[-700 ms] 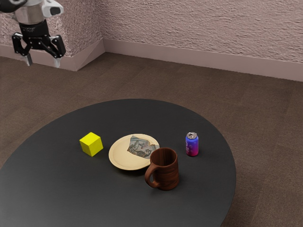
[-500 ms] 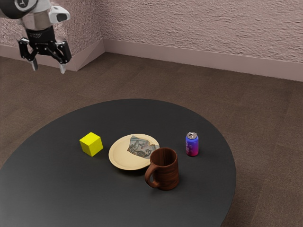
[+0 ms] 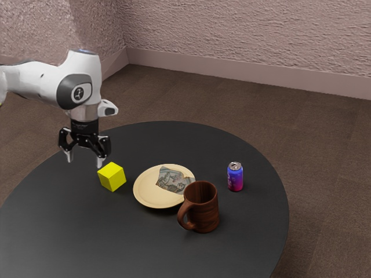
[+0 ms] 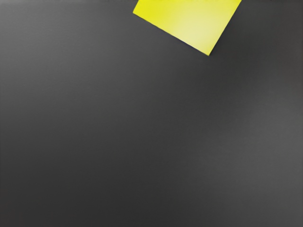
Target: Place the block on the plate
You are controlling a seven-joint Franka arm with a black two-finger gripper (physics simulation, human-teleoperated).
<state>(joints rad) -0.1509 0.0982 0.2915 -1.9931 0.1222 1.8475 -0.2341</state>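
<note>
In the exterior view, the block (image 3: 112,176) sits on the table (image 3: 69,226), just beside the plate (image 3: 152,193) on the exterior view's left. The claw (image 3: 85,162) hangs farther to that side of the plate, above the table, its fingers spread wide with nothing between them. On the plate lies a patterned patch (image 3: 173,180); the mug (image 3: 203,209) stands close against the plate's near side, toward the exterior view's right, and the can (image 3: 235,176) well apart from the plate on that side.

In the wrist view, the block lies off-centre from the hand, its edges slanting. The step in hand, as I judge it, is lining up for the grasp: shift toward the plate until centred over the block, turn to square the fingers with two opposite faces, then descend straight. Coming down early could land a fingertip on the block and tip it.
</note>
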